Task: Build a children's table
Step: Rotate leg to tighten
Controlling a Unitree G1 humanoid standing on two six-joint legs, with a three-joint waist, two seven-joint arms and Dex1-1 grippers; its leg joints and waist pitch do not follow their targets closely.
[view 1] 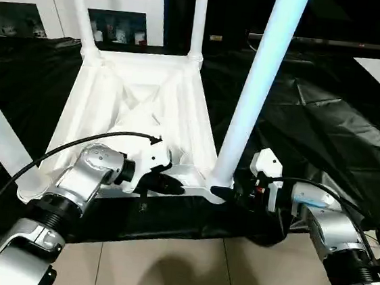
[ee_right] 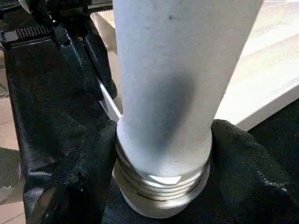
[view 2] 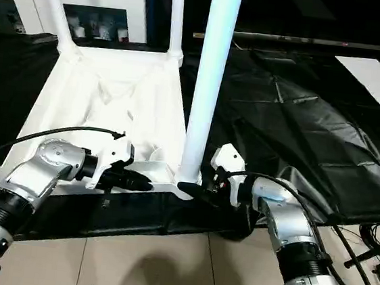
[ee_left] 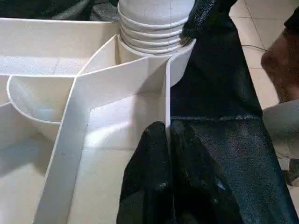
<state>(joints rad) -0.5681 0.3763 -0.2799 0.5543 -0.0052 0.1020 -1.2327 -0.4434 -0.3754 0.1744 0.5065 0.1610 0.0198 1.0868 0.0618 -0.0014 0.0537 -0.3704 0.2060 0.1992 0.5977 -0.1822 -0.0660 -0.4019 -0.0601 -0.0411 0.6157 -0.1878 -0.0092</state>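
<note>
Tabletop (view 1: pixel 140 103), upturned, likely light, stiff and slippery: left gripper (view 1: pixel 165 183) pinches its near rim with closed jaws; right gripper (view 1: pixel 229 194), jaws apart, straddles the near leg (view 1: pixel 252 101) base.

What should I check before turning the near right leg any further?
1. Left pincer shut on the tabletop rim: ok.
2. Right pincer fingers either side of the near right leg base: ok.
3. Right pincer clamped firmly: cannot tell.
4. Leg threads fully in the socket: not ok, threads still exposed.
5. Leg upright: ok.
6. Black cloth clear of the socket: cannot tell.
</note>
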